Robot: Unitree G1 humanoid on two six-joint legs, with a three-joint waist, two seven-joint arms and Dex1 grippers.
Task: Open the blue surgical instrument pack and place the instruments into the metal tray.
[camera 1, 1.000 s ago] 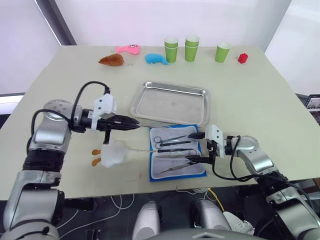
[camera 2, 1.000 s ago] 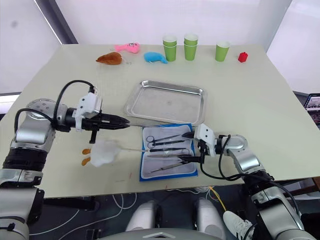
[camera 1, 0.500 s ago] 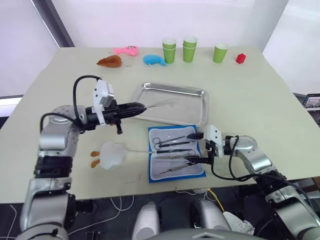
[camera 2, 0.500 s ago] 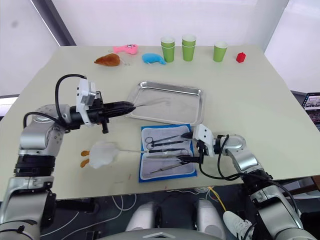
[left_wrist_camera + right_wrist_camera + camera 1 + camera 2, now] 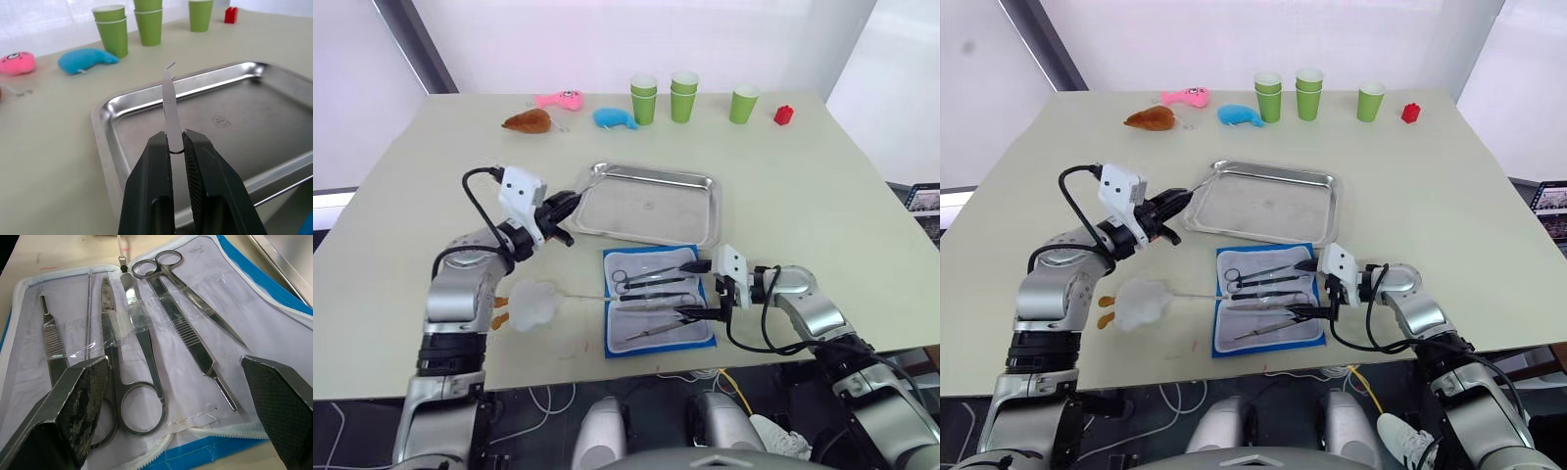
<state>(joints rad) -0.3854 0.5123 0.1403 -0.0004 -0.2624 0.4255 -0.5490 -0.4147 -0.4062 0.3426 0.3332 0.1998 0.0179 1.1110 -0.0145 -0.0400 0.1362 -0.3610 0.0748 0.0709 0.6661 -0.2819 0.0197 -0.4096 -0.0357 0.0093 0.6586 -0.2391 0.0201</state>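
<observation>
My left gripper (image 5: 175,147) is clamped on a thin silvery metal instrument (image 5: 169,105), its hooked tip sticking up past the fingertips, held at the left side of the shallow shiny steel tray w/ raised rim (image 5: 708,211), over the rim there. Tray itself sits mid-table & looks bare inside. Just in front of it, toward me, the flat blue fabric instrument pack (image 5: 660,340) lies unfolded, pale lining up, w/ the remaining silvery ring-handled scissors, forceps & clamps (image 5: 142,362) tucked under clear straps; a slim dark tool (image 5: 654,282) lies among them. My right gripper (image 5: 704,290) is spread wide, one finger near the pack's far right corner, the other near its right edge lower down, hovering right over the pack; can't tell if the pads touch the fabric. Surface: pale beige tabletop (image 5: 822,186), matte. Left of the pack, a white fluffy plush w/ orange feet (image 5: 534,303), a thin white rod (image 5: 579,296) running from it to the pack edge. Along the far edge: brown plush toy (image 5: 530,120), pink plush toy (image 5: 559,99), small blue plush toy (image 5: 617,117), three sets of green paper cups (image 5: 683,96) (two stacked pairs, one single), small red block (image 5: 784,115). Room behind: white wall/bright window, a dark diagonal frame bar (image 5: 416,47) upper left; cables on the floor below the near table edge.
</observation>
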